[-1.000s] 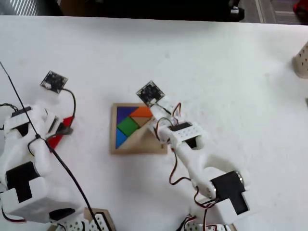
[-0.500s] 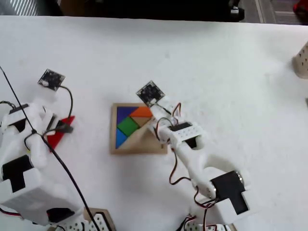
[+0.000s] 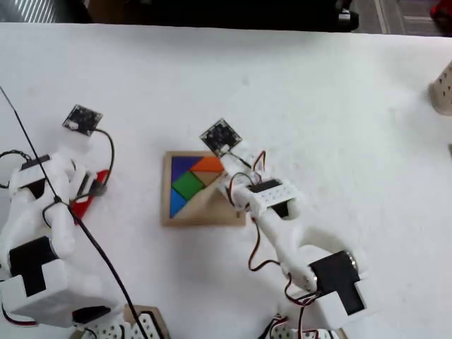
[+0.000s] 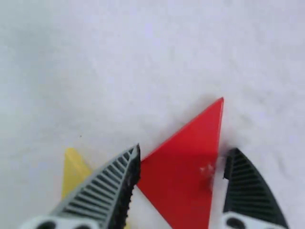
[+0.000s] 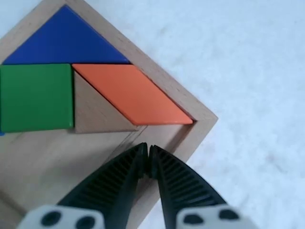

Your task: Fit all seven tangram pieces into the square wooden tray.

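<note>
A white worktop (image 3: 339, 92) covers most of the frame. At the right edge stands a pale beige object (image 3: 443, 88) dotted with small holes (cut off by the frame). A red patch (image 3: 442, 13) sits in the upper right corner.
</note>
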Robot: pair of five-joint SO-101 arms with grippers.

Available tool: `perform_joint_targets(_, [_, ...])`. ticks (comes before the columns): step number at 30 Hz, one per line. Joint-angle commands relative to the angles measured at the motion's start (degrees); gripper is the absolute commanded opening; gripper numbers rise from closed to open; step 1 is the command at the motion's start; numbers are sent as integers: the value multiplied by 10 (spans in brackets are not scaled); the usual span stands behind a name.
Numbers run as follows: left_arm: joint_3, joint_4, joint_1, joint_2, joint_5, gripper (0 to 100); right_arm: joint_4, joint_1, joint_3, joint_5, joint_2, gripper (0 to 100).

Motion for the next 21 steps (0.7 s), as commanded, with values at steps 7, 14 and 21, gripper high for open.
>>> perform_joint_targets(7, [-73, 169, -27, -14, 124, 325, 3, -2, -20, 12, -1, 18])
perform_joint_targets(14, [-145, 201, -41, 36, 174, 325, 10, -2, -20, 12, -1, 18])
perform_joint_targets(21, [-121, 194, -67, 42, 246, 328, 10, -2, -20, 12, -1, 18])
